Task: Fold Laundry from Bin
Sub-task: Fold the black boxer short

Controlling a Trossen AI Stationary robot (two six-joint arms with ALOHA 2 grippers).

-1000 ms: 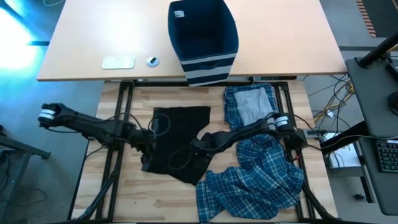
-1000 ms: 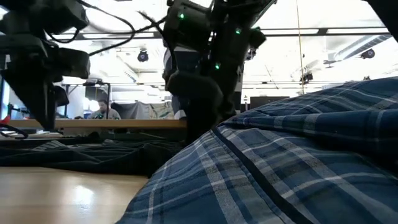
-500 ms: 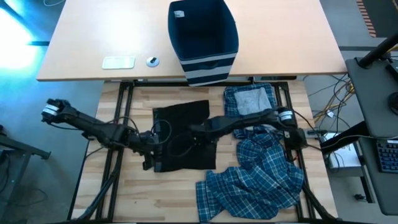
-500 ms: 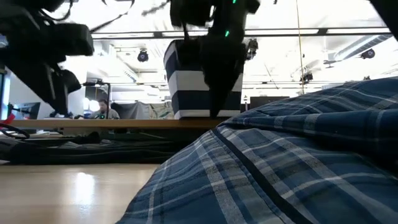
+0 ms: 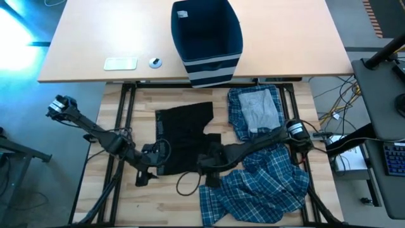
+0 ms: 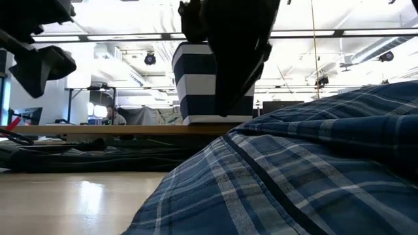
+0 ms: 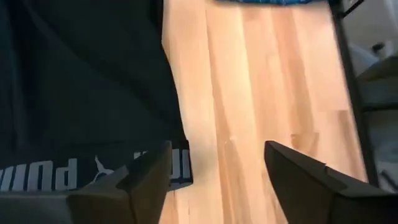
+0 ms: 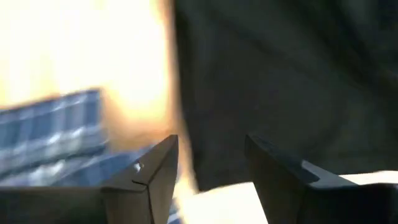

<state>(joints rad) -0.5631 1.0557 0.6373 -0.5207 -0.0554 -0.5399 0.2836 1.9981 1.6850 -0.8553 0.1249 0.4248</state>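
While the black garment (image 5: pixel 184 136) lies flat mid-table, the left gripper (image 5: pixel 147 174) hangs over its near-left corner, fingers (image 7: pixel 144 180) spread with nothing between them. The right gripper (image 5: pixel 212 175) sits at the garment's near-right edge, beside the plaid heap (image 5: pixel 262 183), its fingers (image 8: pixel 152 171) likewise parted and empty. The bin (image 5: pixel 206 39) stands on the far desk (image 5: pixel 88 44), and a grey shirt (image 5: pixel 261 109) rests on plaid cloth nearby.
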